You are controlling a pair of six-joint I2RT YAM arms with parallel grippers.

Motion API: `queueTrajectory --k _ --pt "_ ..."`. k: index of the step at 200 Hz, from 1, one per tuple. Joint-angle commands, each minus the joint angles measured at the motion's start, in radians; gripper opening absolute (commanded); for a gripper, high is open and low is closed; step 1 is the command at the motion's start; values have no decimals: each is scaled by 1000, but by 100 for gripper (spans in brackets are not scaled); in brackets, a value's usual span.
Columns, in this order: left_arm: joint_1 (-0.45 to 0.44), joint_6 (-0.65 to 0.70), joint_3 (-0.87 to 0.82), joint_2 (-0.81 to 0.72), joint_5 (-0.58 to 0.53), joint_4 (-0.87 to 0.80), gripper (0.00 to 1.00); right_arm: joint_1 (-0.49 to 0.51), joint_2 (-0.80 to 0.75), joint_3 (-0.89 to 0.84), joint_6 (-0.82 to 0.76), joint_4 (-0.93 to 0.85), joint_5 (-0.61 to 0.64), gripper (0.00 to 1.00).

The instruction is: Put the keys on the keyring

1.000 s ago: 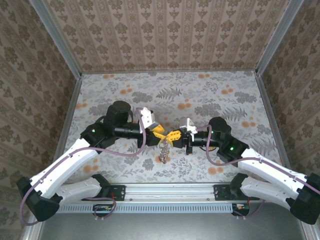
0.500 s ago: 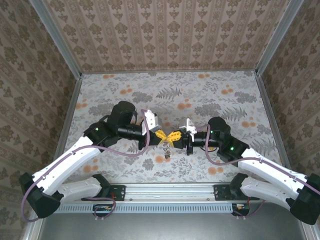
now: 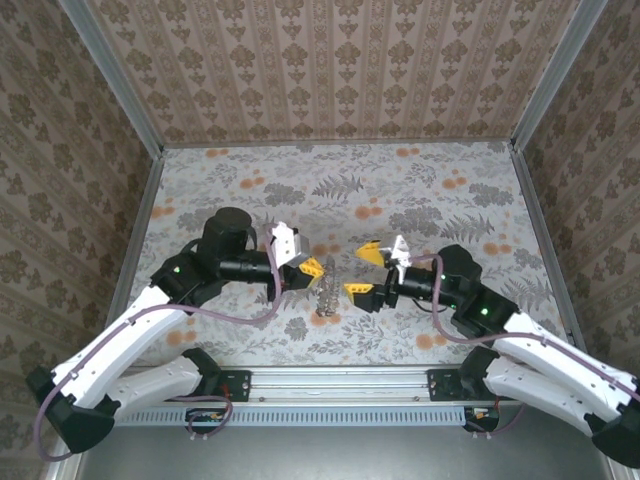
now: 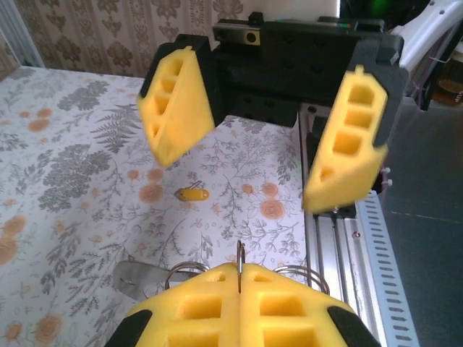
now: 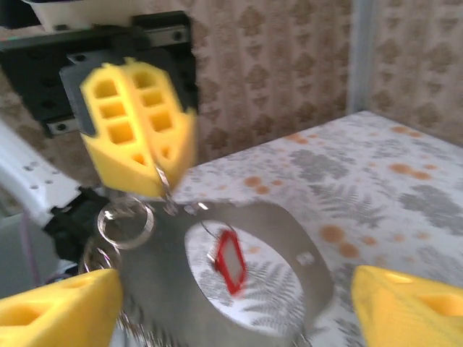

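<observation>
From the left wrist, the left gripper (image 4: 239, 289) has its jaws closed tight on a wire ring (image 4: 239, 253) of the keyring (image 5: 311, 267). A small yellow object (image 4: 192, 194) lies on the worktop (image 4: 72, 166) beyond. The right wrist adds the keyring's red tag (image 5: 230, 262). The right gripper (image 3: 362, 272) gapes wide, empty.

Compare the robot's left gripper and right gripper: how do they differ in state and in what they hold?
The left gripper is shut; the right gripper is open, jaws wide apart. The left gripper pinches a thin ring of the keyring, which hangs below it; the right gripper holds nothing. Both are yellow-tipped and face each other above the table.
</observation>
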Motion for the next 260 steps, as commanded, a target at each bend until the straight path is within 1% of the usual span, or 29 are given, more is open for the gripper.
queueTrajectory --k 1,16,32,49,55,63,85,104,116,130,151,168,198,221,237,260 --pt "6 22 -18 -26 2 71 0 -27 -92 -25 116 -143 255 89" --pt "9 21 -20 -35 1 77 0 -56 -98 -1 159 -266 403 89" --pt "16 8 -28 -47 2 96 0 -107 -66 40 235 -425 544 87" --pt "20 -16 -38 -51 -1 118 0 -198 -12 96 351 -642 622 82" --pt "20 -22 -40 -52 -6 121 0 -240 6 110 386 -713 618 82" --pt "21 -32 -45 -52 -13 129 0 -301 22 116 418 -786 583 81" --pt "47 -91 -81 -51 -46 187 0 -430 41 107 477 -889 488 79" --pt "87 -145 -112 -53 -45 240 0 -506 68 73 521 -895 441 76" --pt "106 -172 -119 -52 -20 273 0 -578 104 42 541 -836 362 74" --pt "123 -193 -115 -45 10 287 0 -621 172 16 551 -785 339 72" --pt "150 -208 -116 -63 4 282 0 -621 296 30 523 -717 329 68" --pt "164 -223 -121 -72 -4 285 0 -590 385 61 508 -702 341 67" --pt "187 -240 -121 -46 -12 285 0 -501 477 108 530 -697 404 67" --pt "210 -267 -134 -26 5 324 0 -479 534 119 536 -677 424 63" --pt "226 -290 -142 -21 30 350 0 -457 566 126 541 -672 435 60" --pt "236 -298 -145 -22 33 361 0 -429 606 128 549 -650 439 49"
